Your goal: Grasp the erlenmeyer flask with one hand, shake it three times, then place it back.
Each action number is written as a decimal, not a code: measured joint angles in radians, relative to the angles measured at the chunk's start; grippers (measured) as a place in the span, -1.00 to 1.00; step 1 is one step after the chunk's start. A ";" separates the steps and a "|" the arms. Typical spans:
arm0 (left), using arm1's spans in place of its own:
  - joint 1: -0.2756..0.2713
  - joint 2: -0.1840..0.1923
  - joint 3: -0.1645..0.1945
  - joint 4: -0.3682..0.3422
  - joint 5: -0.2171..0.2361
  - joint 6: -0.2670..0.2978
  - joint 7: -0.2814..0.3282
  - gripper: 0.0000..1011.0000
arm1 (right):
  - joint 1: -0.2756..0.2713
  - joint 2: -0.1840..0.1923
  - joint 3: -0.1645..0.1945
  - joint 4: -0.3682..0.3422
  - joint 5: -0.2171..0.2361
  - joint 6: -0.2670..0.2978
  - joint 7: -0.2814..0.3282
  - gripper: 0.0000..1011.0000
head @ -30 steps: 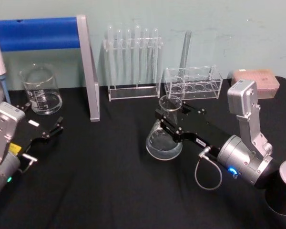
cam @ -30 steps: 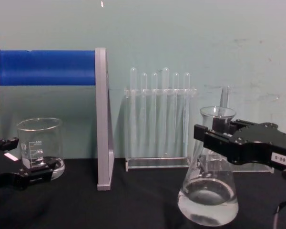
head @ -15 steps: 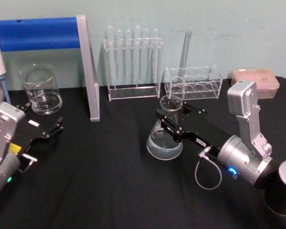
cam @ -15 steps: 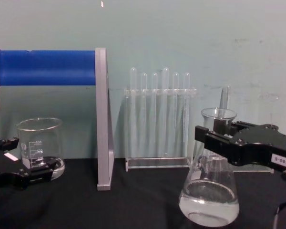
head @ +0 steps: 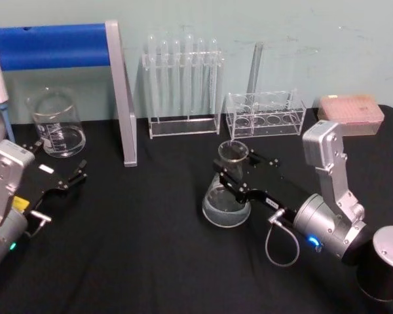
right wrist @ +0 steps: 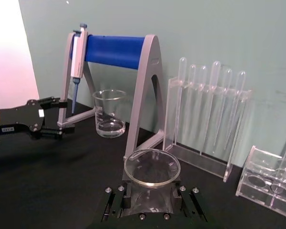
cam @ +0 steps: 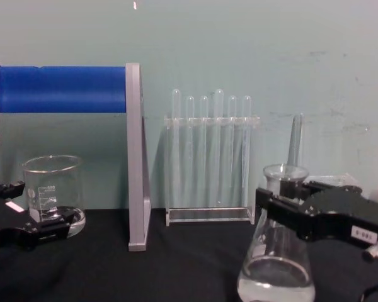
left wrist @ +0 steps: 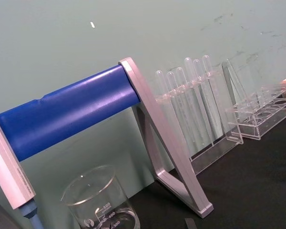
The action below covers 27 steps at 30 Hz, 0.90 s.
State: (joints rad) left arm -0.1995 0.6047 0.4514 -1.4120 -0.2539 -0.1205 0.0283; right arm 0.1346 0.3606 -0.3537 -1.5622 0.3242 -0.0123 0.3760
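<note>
The erlenmeyer flask (head: pixel 224 204) is clear glass with some clear liquid in its wide base and stands upright at the middle right of the black table. My right gripper (head: pixel 236 167) is shut on its narrow neck, just under the flared rim. In the chest view the flask (cam: pixel 276 283) sits low, its base cut by the lower edge, with the right gripper (cam: pixel 278 211) across the neck. The right wrist view looks down on the flask's rim (right wrist: pixel 152 168) between the jaws. I cannot tell whether the base touches the table. My left gripper (head: pixel 57 171) rests open at the left.
A glass beaker (head: pixel 56 124) stands at the back left under the blue pipette stand (head: pixel 52 46). A rack of test tubes (head: pixel 182 85), a low clear rack (head: pixel 265 114) and a pink tip box (head: pixel 350 111) line the back. The black cylinder (head: pixel 383 261) at the front right is part of my right arm.
My right gripper has moved down and a little toward me with the flask held in it. The left arm has not moved.
</note>
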 joint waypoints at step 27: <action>0.000 0.000 0.000 0.000 0.000 0.000 0.000 0.98 | 0.005 -0.021 -0.016 0.051 -0.019 0.011 0.007 -0.10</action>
State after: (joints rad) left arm -0.1995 0.6047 0.4514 -1.4119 -0.2539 -0.1205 0.0283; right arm 0.1394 0.3395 -0.3696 -1.5114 0.3057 -0.0010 0.3834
